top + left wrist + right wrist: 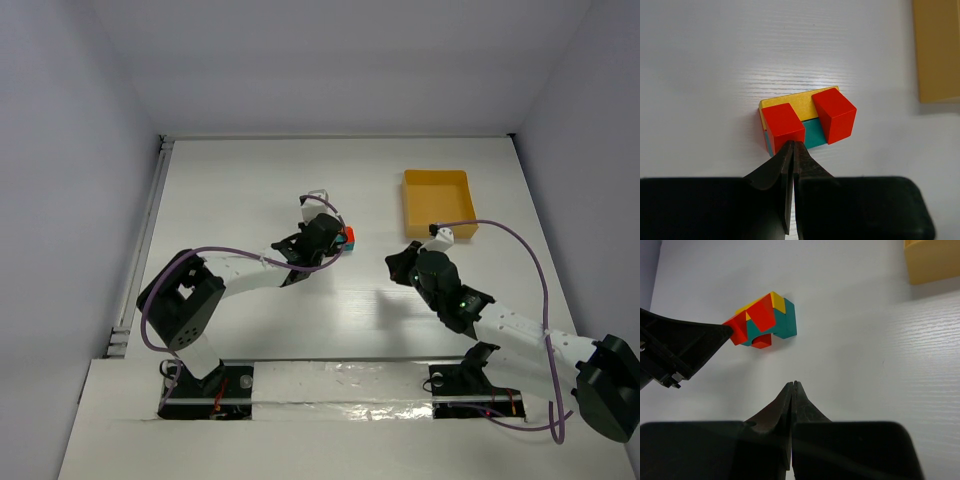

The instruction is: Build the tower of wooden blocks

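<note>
1. The wood block tower (348,238) stands on the white table (250,180), a little left of its middle, just in front of the left gripper (335,236).
2. In the left wrist view the tower (805,122) is a small compact group: a yellow block (800,101) lies at the far side, a teal block (814,133) sits in front of it, and two red blocks (782,126) (836,113) stand to the left and right of the teal one.
3. The faces of the blocks are plain paint.
4. The left gripper (792,146) is fully closed, its two fingers are pressed together and nothing is between them. The tips are at the near lower edge of the left red block and seem to touch it.
5. In the right wrist view the tower (765,320) shows red, yellow and teal sides, and a small red-orange piece is seen low in the middle. The left gripper (729,331) comes to it from the left.
6. The right gripper (792,386) is also closed and holds nothing. It hangs above the bare table, well apart from the tower.
7. In the top view the right gripper (398,262) is to the right of the tower, near the front corner of the yellow-orange tray (437,176).
8. The tray (932,260) is on the right far part of the table, apart from the blocks.
</note>
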Controlling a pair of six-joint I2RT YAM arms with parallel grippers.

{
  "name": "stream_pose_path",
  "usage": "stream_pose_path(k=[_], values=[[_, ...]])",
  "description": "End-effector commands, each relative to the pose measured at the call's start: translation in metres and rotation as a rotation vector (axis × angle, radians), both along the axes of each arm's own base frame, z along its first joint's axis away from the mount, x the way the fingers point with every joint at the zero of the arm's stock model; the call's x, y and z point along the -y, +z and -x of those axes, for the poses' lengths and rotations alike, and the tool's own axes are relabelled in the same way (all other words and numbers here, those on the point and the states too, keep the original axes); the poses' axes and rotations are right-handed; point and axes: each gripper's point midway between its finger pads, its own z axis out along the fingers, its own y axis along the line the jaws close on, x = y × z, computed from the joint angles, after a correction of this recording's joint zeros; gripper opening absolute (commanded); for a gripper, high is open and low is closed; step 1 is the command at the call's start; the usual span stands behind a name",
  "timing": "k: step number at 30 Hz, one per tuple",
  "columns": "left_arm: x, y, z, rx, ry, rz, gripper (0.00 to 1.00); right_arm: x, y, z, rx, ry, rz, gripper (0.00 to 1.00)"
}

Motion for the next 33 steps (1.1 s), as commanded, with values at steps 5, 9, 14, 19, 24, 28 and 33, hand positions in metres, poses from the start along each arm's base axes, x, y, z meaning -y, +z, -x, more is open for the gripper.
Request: stream_pose_path(k=[5,9,14,19,24,28,33], values=[[0.002,0.017,-0.014,0.046,0.018,0.019,0.00,-0.005,0.023,-0.010,0.063,-0.003,-0.036,0.00],[0.002,0.016,-0.014,0.046,0.018,0.016,0.00,-0.005,0.023,-0.010,0.064,-0.005,-0.038,0.00],[0.002,0.016,-0.013,0.044,0.017,0.016,0.00,-0.005,0.023,-0.010,0.063,-0.003,-0.036,0.00],[0.002,0.019,-0.013,0.052,0.017,0.022,0.00,-0.005,0.023,-0.010,0.064,-0.004,-0.039,0.00],[0.002,0.028,-0.012,0.065,0.009,0.045,0.00,-0.005,0.023,-0.010,0.063,-0.003,-0.036,0.00],[0.003,0.048,-0.012,0.105,-0.001,0.074,0.00,-0.005,0.023,-0.010,0.064,-0.003,-0.035,0.00],[0.007,0.095,-0.007,0.204,-0.041,0.116,0.00,-0.005,0.024,-0.010,0.065,-0.006,-0.037,0.00]])
